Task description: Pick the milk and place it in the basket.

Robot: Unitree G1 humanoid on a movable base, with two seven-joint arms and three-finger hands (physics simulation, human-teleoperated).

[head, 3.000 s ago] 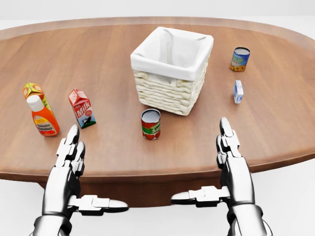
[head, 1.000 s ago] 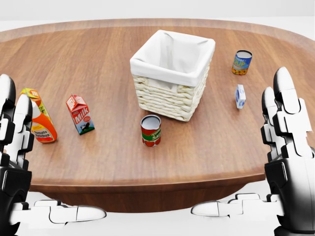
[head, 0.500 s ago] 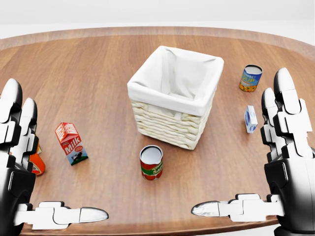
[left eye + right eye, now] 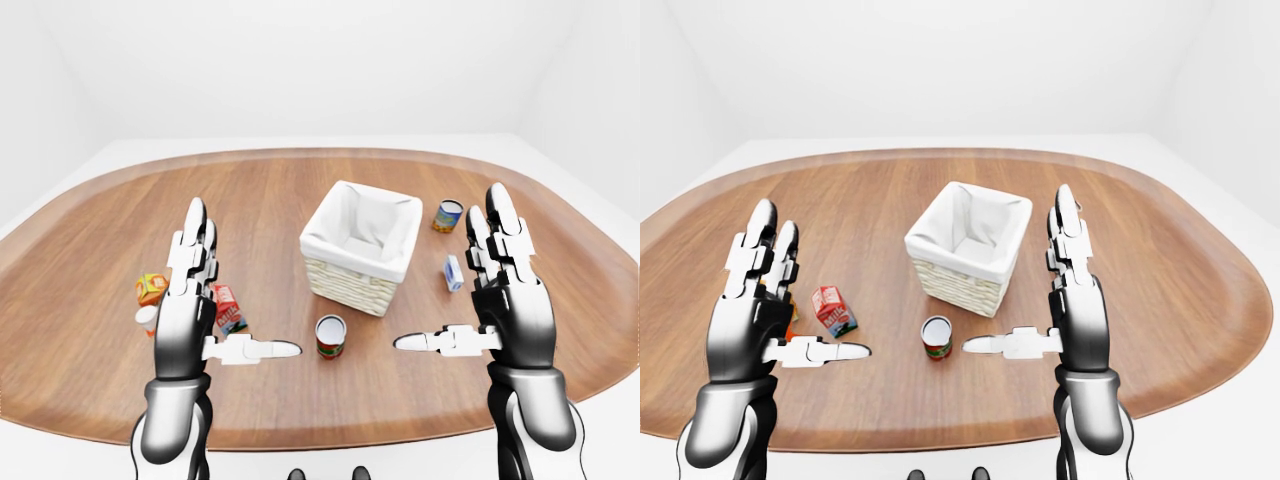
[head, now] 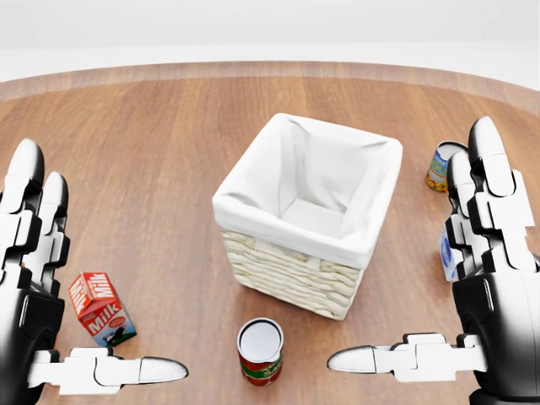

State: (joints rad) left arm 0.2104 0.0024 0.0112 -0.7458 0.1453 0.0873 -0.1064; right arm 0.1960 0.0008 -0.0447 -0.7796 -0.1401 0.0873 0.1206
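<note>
- Left hand (image 5: 38,287) hangs raised at the left edge of the head view, fingers straight up and thumb stretched sideways, fully spread and holding nothing; right hand (image 5: 485,278) mirrors it at the right edge, equally empty.
- Milk carton (image 5: 99,308) stands upright on the table (image 5: 152,143), low at the left of the head view, just beside the left hand's thumb and well apart from the basket.
- Reaching well probably means lowering the left hand, turning the palm toward the carton's side, and closing the fingers across its flat faces below the gabled top, so it does not tip.
- Basket (image 5: 308,215), wicker with a white cloth lining, sits mid-table with its mouth wide and nothing visible inside; the carton should be lifted above the rim before moving across.
- Tomato can (image 5: 260,350) stands between carton and basket, near the basket's lower corner; a low carry could knock it.
- An orange carton (image 4: 151,288) and a bottle cap (image 4: 146,315) show left of the milk in the left-eye view, close enough to crowd the fingers.
- Blue-labelled can (image 4: 448,215) and small blue-and-white carton (image 4: 453,272) lie right of the basket, out of the way.
</note>
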